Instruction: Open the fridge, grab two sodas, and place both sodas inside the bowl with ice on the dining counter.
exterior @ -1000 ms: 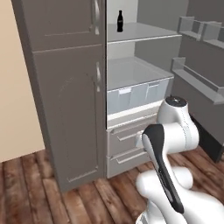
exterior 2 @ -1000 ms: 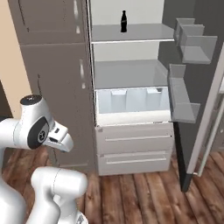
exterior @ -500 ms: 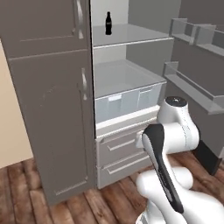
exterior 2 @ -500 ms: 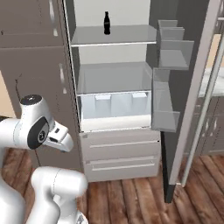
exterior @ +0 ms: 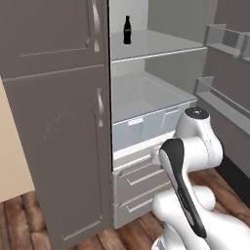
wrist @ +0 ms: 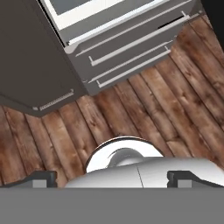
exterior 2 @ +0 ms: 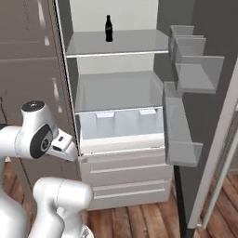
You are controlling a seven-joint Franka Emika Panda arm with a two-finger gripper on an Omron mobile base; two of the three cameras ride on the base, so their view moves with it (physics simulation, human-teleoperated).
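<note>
Reaching for the soda bottle in the open fridge
We should raise our spread, empty gripper from the floor-facing pose toward the top shelf.

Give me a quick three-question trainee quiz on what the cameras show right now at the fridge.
1. True or false: the fridge door stands open.
2. Where is the soda you can see?
A) in a door bin
B) on the top shelf
C) in a lower drawer
3. Fill in: the gripper points down at the wooden ____, its jaws open and empty.

Key: 1 true; 2 B; 3 floor.
</note>
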